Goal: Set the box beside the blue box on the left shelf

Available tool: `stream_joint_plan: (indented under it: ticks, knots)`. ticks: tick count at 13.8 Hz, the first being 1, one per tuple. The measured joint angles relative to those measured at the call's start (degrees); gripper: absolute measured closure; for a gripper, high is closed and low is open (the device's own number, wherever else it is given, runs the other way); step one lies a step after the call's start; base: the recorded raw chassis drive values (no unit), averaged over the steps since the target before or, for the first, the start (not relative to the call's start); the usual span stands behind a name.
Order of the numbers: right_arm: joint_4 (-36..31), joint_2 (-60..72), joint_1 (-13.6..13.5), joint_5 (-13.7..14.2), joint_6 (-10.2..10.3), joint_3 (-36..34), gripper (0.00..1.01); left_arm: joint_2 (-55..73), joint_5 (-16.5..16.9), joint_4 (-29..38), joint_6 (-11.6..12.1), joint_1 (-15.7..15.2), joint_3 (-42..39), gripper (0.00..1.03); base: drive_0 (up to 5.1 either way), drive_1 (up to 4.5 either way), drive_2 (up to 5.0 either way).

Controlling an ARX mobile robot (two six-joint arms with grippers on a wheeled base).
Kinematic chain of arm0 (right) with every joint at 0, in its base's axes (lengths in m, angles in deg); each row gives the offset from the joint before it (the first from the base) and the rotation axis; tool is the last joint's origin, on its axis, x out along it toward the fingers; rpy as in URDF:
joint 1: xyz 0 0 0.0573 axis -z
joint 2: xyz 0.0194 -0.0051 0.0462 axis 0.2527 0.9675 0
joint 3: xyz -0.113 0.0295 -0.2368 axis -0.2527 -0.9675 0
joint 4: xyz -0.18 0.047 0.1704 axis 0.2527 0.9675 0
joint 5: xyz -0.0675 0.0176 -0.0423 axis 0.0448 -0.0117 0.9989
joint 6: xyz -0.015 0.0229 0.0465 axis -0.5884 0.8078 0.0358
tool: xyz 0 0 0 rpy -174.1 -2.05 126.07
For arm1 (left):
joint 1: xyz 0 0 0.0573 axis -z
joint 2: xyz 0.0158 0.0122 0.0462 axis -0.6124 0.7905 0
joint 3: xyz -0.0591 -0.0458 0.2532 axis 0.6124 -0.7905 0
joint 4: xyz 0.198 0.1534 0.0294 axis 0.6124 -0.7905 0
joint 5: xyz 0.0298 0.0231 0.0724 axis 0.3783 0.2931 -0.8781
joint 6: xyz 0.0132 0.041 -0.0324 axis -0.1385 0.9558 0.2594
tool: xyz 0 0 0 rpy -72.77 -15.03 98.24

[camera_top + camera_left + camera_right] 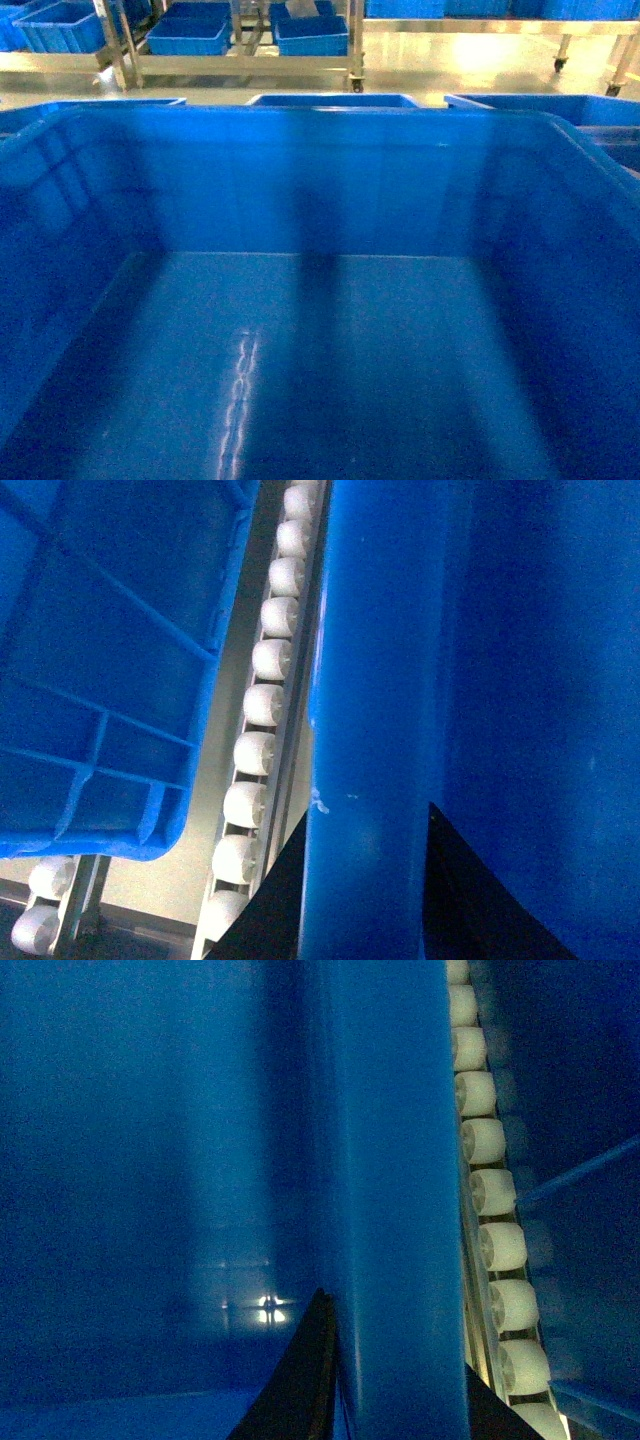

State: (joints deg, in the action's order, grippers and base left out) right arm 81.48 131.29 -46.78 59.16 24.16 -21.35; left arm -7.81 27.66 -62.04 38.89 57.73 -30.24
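head view: the box [330, 300], a big bright-blue crate, fills almost the whole frame, seen from above into its hollow inside. its far rim runs across the upper part. beyond it sit the rims of other blue crates [333, 99], and further off a metal shelf rack [240, 50] holding more blue bins. neither gripper shows here. no label or writing is readable.

left wrist view: the box's thick rim [380, 720] runs top to bottom, with dark finger tips [460, 890] of the left gripper straddling it at the bottom, so it looks clamped on the rim. just beside it runs a track of white rollers [262, 700], and past that a neighbouring blue box [110, 660] with ribbed walls. risk, as i judge it: the rollers let the crate roll or skew once set down, and it could knock the neighbour.

right wrist view: dim. the box wall [390, 1200] sits between dark fingers [300, 1380] of the right gripper, apparently pinched on it. another roller track [495, 1200] lies alongside. an uneven release from the two sides could tilt the crate. no text visible.
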Motion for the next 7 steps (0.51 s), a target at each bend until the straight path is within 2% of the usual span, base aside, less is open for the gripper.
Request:
stream_joint_plan:
  ticks: [3,4,5,6,7]
  knots:
    - [-0.48,1.05,0.02,-0.11,0.09,0.0,0.89,1.03,0.87,1.57,0.13,-1.07,-0.61,0.85,0.0,0.0,0.0]
    - [-0.96,1.46,0.02,0.61,1.84,0.02,0.79,1.03,-0.39,1.66,-1.03,-1.05,-0.63,0.77,0.0,0.0,0.0]
    - [-0.92,1.53,-0.24,0.74,3.08,0.81,0.69,1.53,-4.13,2.58,-3.08,-0.13,-0.81,0.66,0.0,0.0,0.0]
    - [-1.31,0.92,-0.52,-0.37,4.85,1.88,0.58,1.79,-4.39,3.43,-6.4,-0.04,-0.81,0.55,0.0,0.0,0.0]
    - [-1.55,0.76,-0.57,-0.81,5.73,2.69,0.48,1.46,-5.29,3.67,-7.74,0.0,-0.81,0.46,0.0,0.0,0.0]
